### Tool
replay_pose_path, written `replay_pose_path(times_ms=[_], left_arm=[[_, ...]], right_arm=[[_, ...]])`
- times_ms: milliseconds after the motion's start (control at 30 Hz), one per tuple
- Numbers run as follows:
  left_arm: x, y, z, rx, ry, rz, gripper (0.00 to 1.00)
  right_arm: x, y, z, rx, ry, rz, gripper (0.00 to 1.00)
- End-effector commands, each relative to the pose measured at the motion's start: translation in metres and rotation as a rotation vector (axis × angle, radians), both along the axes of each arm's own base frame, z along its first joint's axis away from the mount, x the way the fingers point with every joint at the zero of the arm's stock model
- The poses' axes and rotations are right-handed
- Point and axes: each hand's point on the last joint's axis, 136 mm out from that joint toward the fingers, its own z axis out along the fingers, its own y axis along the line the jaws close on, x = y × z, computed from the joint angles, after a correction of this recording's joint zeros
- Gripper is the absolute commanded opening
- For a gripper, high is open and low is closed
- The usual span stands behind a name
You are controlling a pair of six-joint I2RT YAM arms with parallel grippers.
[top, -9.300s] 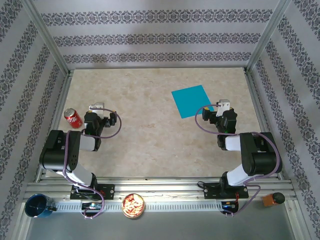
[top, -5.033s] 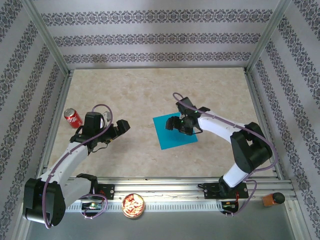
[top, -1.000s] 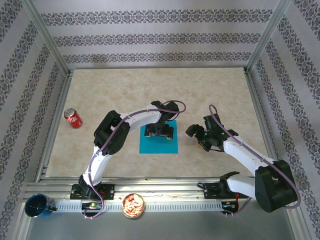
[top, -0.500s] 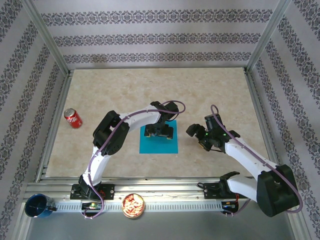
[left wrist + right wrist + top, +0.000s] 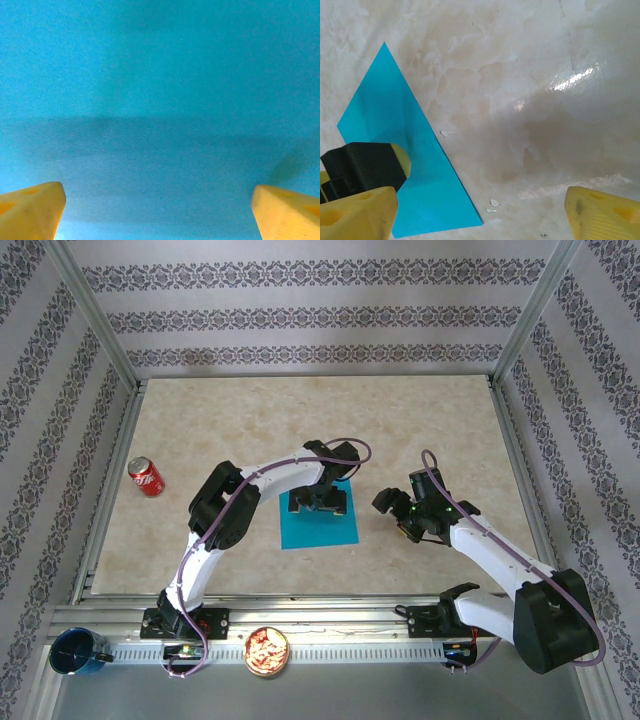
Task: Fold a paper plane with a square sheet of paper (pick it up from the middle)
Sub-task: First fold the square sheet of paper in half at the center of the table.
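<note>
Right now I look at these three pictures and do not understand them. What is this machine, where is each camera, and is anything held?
It is a robot: a left arm and a right arm bolted at the near edge of a table. The wide picture looks down from above and behind them; the other two come from a camera on each wrist, showing that arm's own yellow fingertips. The left tool is open, low over the middle of the square sheet of paper. The right tool is open beside the sheet. Neither holds anything. A red can sits far left.
</note>
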Motion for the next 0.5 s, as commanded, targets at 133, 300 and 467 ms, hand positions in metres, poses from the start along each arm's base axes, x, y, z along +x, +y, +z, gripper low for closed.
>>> replay_pose_path(times_ms=[133, 300, 467], left_arm=[[0.002, 0.0, 0.018, 0.007, -0.033, 0.055, 0.97], [0.003, -0.002, 0.004, 0.009, -0.02, 0.081, 0.97], [0.0, -0.006, -0.011, 0.001, 0.007, 0.083, 0.97]], right_arm=[[-0.006, -0.005, -0.005, -0.006, 0.017, -0.019, 0.87], [-0.006, -0.005, -0.005, -0.007, 0.018, -0.017, 0.87], [-0.005, -0.005, -0.004, -0.009, 0.017, -0.015, 0.87]])
